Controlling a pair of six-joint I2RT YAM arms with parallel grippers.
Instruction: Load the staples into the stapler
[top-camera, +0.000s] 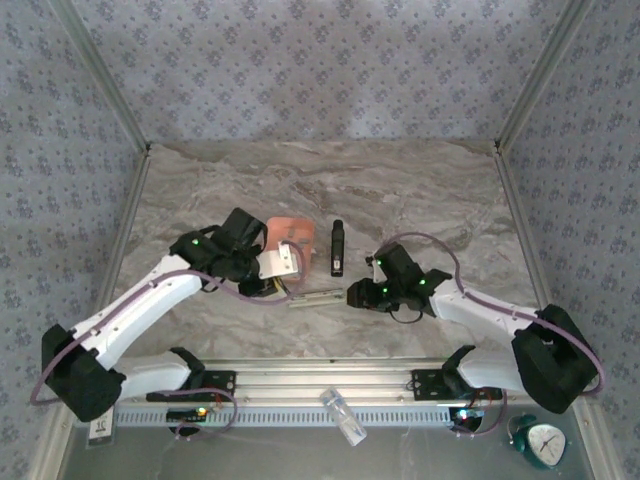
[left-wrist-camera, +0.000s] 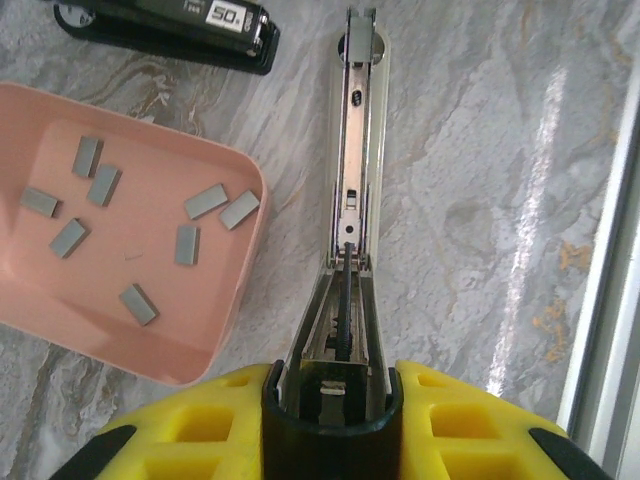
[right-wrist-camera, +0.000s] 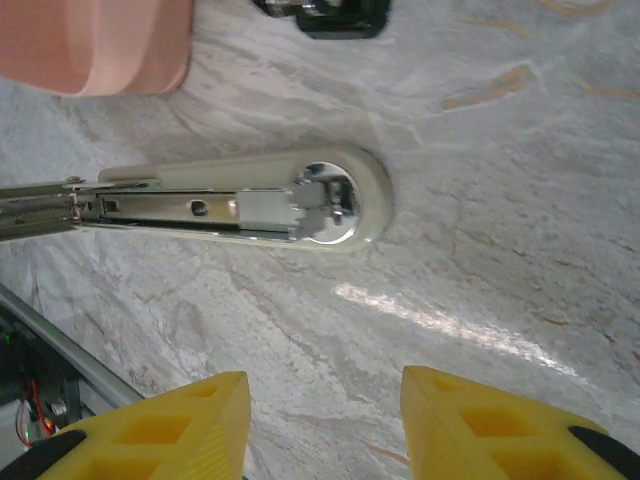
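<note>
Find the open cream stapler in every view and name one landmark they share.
Top external: cream stapler lies crosswise, centre of the picture.
Left wrist: cream stapler runs from top centre down to the bottom edge.
Right wrist: cream stapler lies crosswise, left of centre.
Shared landmark: salmon tray beside it, in all three.

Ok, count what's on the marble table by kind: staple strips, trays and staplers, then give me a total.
Staple strips: 8
Trays: 1
Staplers: 2 (cream stapler, black stapler)
Total: 11
</note>
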